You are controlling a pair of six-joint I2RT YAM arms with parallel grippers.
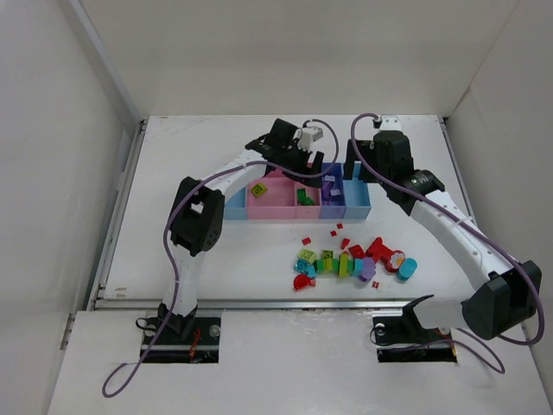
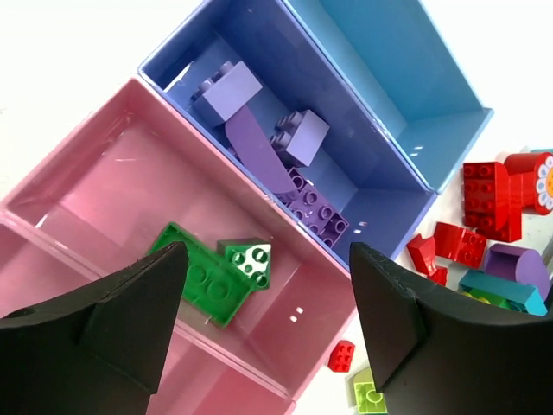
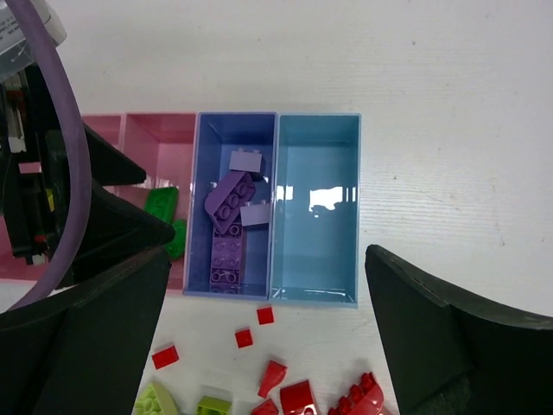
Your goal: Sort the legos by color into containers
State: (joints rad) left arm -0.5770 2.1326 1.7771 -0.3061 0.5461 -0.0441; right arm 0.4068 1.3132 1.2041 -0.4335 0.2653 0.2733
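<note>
The containers stand in a row at mid-table. The narrow pink bin holds green legos. The purple-blue bin holds purple legos. The wide pink bin holds one lime lego. The right light blue bin has nothing in it. Loose legos in red, lime, green, cyan and purple lie in front of the bins. My left gripper is open and empty above the narrow pink bin. My right gripper is open and empty above the purple-blue and light blue bins.
Small red legos lie just in front of the bins. The left gripper's body shows close beside my right gripper. White walls enclose the table on three sides. A metal rail runs along the near edge.
</note>
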